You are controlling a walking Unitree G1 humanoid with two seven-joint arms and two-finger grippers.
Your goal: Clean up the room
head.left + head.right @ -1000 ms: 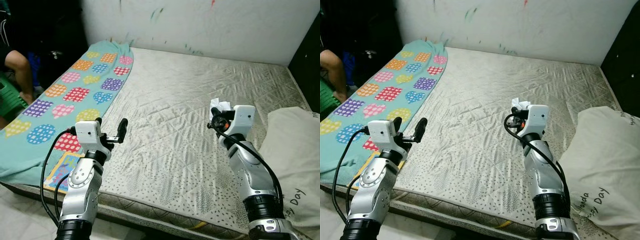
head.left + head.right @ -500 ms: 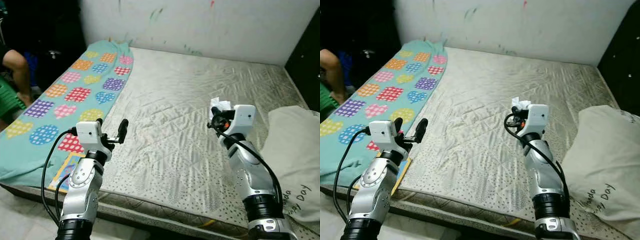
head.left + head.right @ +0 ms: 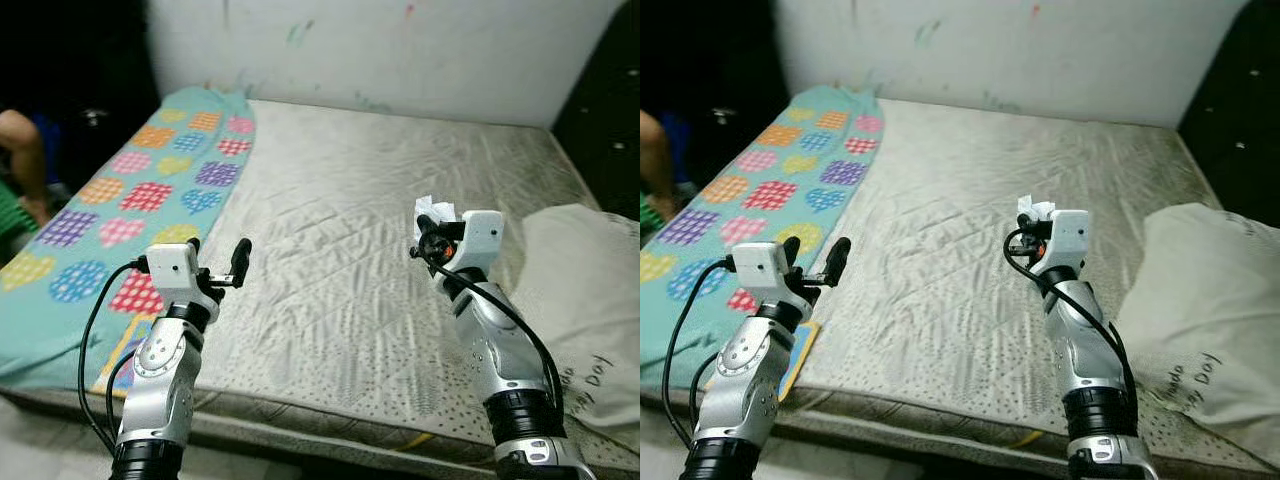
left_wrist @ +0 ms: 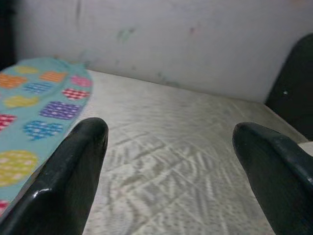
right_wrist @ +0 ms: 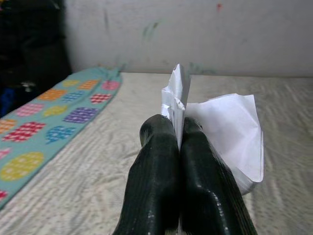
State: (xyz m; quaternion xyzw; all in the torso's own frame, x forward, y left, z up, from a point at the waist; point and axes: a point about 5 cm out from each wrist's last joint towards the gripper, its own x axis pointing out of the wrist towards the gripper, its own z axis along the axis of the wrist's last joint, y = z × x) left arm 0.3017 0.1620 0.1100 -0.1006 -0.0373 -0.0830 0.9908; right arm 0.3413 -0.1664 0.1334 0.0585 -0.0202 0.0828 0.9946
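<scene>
A crumpled white paper [image 5: 222,132] is pinched between the two black fingers [image 5: 161,161] of my right gripper [image 3: 428,228], which is shut on it and held above the middle right of the bare mattress [image 3: 360,190]. The paper [image 3: 436,209] sticks out past the fingertips. My left gripper [image 3: 214,265] is open over the mattress's near left part, with nothing between its fingers [image 4: 73,166]. It hangs beside the teal blanket [image 3: 140,190] with coloured hearts.
A white pillow [image 3: 590,290] lies at the mattress's right edge. A colourful book [image 3: 125,355] lies on the blanket at the near left corner. A person's leg [image 3: 25,150] shows at far left. A marked white wall [image 3: 400,50] stands behind the bed.
The view has shifted and tilted a little, so the camera moved. Both grippers keep their poses and the paper stays held.
</scene>
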